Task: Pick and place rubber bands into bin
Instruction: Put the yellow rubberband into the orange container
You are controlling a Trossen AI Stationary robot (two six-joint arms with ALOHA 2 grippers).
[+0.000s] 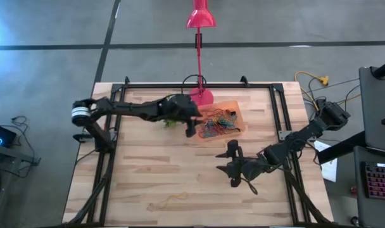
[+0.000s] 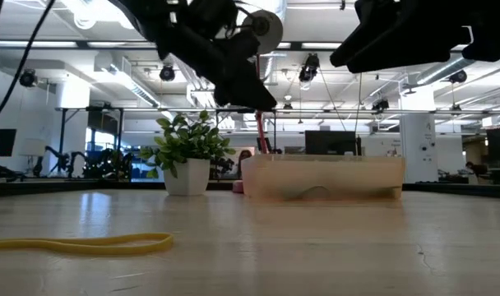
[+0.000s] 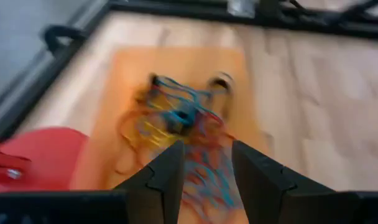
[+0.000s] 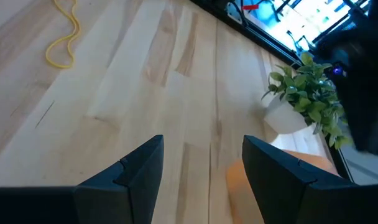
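Now one yellow rubber band (image 1: 169,203) lies stretched lengthwise on the tabletop (image 1: 148,164), well short of the bin (image 1: 237,109) of bands (image 1: 216,123). The open, empty right pincer (image 1: 233,166) is nearer it than the left pincer (image 1: 191,132), parted above the bin.

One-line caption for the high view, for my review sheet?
Left tool open over the orange bin of mixed rubber bands; right tool open above bare table; one yellow band remains.
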